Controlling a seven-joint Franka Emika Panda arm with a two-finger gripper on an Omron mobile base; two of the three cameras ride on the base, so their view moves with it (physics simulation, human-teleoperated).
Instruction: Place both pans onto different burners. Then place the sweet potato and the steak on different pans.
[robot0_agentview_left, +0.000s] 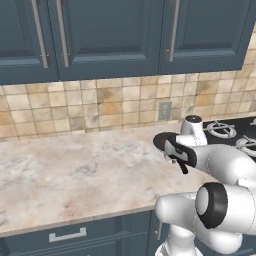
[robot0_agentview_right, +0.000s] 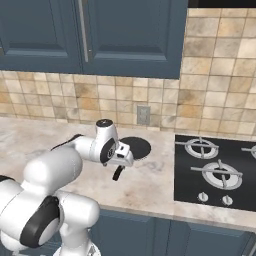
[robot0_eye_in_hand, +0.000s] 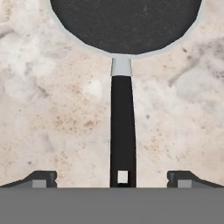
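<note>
While poised above pan (robot0_eye_in_hand: 126, 26) handle (robot0_eye_in_hand: 122, 131), tool (robot0_eye_in_hand: 112, 178) wide, pointing down

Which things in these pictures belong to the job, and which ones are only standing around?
Belongs to the job:
- pan on the counter, handle between the open fingers
- burners
- gripper

Only standing around:
- counter
- wall outlet
- cabinet doors
- cooktop knobs

Beige marbled countertop (robot0_agentview_left: 65, 175). Tan tile backsplash (robot0_agentview_left: 100, 107) with grey wall outlet (robot0_agentview_left: 165, 110). Dark blue upper cabinets (robot0_agentview_left: 110, 35), silver bar handles (robot0_agentview_left: 62, 32). Drawer (robot0_agentview_left: 67, 235) below.
</note>
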